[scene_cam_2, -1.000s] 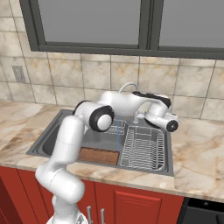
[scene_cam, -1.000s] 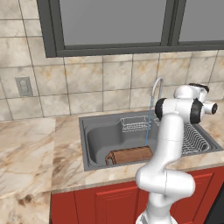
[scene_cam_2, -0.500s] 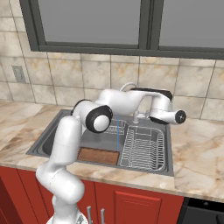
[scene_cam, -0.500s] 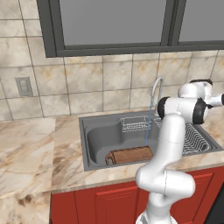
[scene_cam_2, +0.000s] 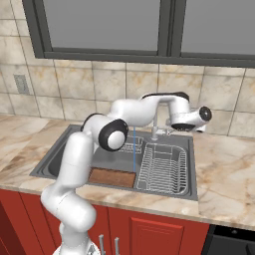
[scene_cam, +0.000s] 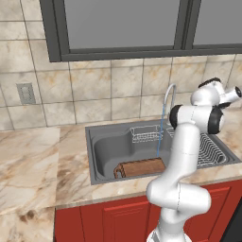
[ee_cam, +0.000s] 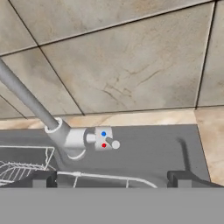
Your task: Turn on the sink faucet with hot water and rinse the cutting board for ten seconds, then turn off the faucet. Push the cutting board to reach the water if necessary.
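The sink [scene_cam: 101, 160] looks like dark grey matt metal. The sink faucet [scene_cam: 168, 97] is seen as smooth silvery metal. The cutting board [scene_cam: 140, 167] is shown as reddish-brown wood. The counter [scene_cam: 33, 170] appears as polished veined marble, and the dish rack [scene_cam_2: 164, 169] as thin metal wire.

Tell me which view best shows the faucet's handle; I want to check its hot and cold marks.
The hand view: the sink faucet handle sits close up, its blue and red dots facing the camera. The left base view shows the arched spout and the water; the right base view shows its base behind the arm, handle too small to read.
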Available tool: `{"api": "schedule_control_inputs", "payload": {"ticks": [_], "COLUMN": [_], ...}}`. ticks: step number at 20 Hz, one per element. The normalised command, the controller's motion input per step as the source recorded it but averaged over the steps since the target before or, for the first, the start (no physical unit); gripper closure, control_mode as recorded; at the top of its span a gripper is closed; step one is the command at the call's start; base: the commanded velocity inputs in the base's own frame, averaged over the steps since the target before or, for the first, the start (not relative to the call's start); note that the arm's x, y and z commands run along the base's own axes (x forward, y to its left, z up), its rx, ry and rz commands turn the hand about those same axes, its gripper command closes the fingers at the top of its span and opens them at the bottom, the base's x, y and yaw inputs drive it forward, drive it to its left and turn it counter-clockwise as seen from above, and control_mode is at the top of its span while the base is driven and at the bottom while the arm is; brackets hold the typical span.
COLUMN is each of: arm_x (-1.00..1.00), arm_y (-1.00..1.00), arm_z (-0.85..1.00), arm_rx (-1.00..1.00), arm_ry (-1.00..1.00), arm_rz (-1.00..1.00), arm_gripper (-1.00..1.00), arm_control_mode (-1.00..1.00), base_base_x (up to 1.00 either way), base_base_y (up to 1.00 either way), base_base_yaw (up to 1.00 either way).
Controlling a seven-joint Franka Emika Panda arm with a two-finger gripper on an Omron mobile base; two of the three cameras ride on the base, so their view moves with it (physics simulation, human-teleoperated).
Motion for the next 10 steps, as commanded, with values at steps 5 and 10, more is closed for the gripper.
{"api": "schedule_control_inputs", "payload": {"ticks": [5, 10], "arm_x": [0.02, 0.06], "arm_y": [0.00, 0.00], "arm_z": [0.00, 0.00], "arm_rx": [0.00, 0.00], "arm_ry": [0.22, 0.06], "arm_rz": [0.02, 0.08], "arm_gripper": [-1.00, -1.00], "arm_control_mode": [-1.00, -1.00], "base_base_x": [0.00, 0.00], "base_base_y": [0.00, 0.00], "base_base_yaw": [0.00, 0.00]}}
